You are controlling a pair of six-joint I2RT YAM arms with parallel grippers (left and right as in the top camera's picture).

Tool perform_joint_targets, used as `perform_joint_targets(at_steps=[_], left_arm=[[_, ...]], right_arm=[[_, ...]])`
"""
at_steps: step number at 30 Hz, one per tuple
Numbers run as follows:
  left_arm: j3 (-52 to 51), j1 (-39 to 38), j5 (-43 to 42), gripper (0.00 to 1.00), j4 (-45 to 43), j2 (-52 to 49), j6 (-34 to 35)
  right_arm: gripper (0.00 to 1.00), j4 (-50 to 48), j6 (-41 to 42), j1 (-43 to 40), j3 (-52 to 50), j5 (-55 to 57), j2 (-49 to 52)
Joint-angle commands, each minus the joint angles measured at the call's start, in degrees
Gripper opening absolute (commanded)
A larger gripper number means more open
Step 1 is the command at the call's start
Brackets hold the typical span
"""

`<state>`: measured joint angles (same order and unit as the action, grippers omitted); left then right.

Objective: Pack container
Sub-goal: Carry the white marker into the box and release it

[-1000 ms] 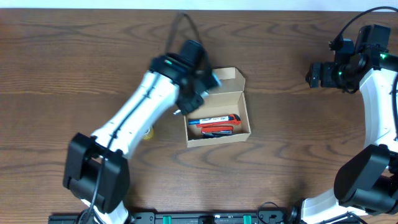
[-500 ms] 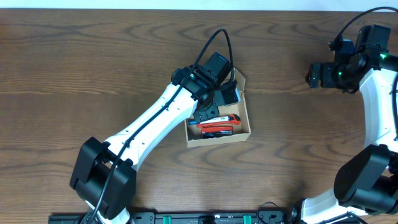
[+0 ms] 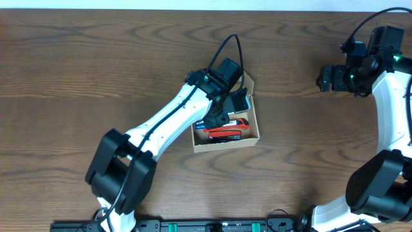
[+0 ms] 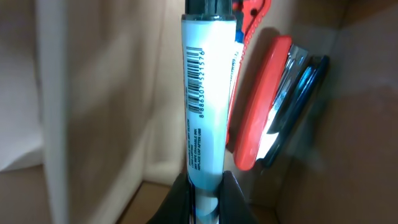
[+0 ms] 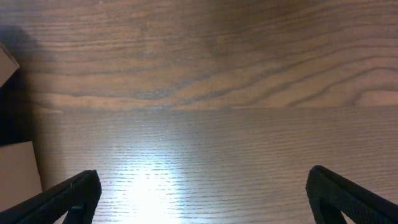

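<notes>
Deeper into container (image 3: 225, 145) now, left tool (image 4: 205, 199) clamping white marker (image 4: 205, 93), right tool (image 5: 202, 186) spread above brown wood-grain table (image 3: 77, 77)

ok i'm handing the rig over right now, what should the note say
Left gripper: shut on a white pen, down inside the box.
Right gripper: open, over the table at the far right, holding nothing.
Done: a red and black tool lies in the box.
To do: release the pen, pull out, close the lid.
</notes>
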<state>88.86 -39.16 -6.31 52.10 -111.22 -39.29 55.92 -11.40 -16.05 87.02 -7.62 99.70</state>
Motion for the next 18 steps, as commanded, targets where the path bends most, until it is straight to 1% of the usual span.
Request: perform_joint_targets(at_steps=[1,9,10,11,12,13,14,15,16,17,18], left_arm=[[0.8,0.2,-1.2,0.06,0.1,-3.0,-0.9],[0.8,0.3,-1.1,0.06,0.1,-7.6,-1.0],[0.8,0.4,-1.0,0.10,0.1,-8.2,-1.0],[0.8,0.5,-1.0,0.18,0.2,-8.5,-1.0],[0.8,0.6,-1.0,0.22,0.2,-9.0,-0.8],[0.8,0.6,-1.0,0.26,0.4,-9.1,-0.8],[0.8,0.6,-1.0,0.27,0.4,-9.2,-0.7],[0.8,0.6,-1.0,0.31,0.3,-9.2,-0.5],[0.8,0.6,-1.0,0.42,0.3,-9.0,-0.5],[0.9,0.6,-1.0,0.45,0.3,-8.9,-0.5],[1.0,0.6,-0.9,0.46,0.4,-8.8,-0.2]], right_arm=[[0.99,0.2,0.6,-0.4,-0.2,0.3,0.1],[0.99,0.3,0.6,-0.4,-0.2,0.3,0.1],[0.99,0.3,0.6,-0.4,-0.2,0.3,0.1],[0.99,0.3,0.6,-0.4,-0.2,0.3,0.1],[0.99,0.3,0.6,-0.4,-0.2,0.3,0.1],[0.99,0.3,0.6,-0.4,-0.2,0.3,0.1],[0.99,0.3,0.6,-0.4,-0.2,0.3,0.1],[0.99,0.3,0.6,-0.4,-0.2,0.3,0.1],[0.99,0.3,0.6,-0.4,-0.2,0.3,0.1],[0.99,0.3,0.6,-0.4,-0.2,0.3,0.1],[0.99,0.3,0.6,-0.4,-0.2,0.3,0.1]])
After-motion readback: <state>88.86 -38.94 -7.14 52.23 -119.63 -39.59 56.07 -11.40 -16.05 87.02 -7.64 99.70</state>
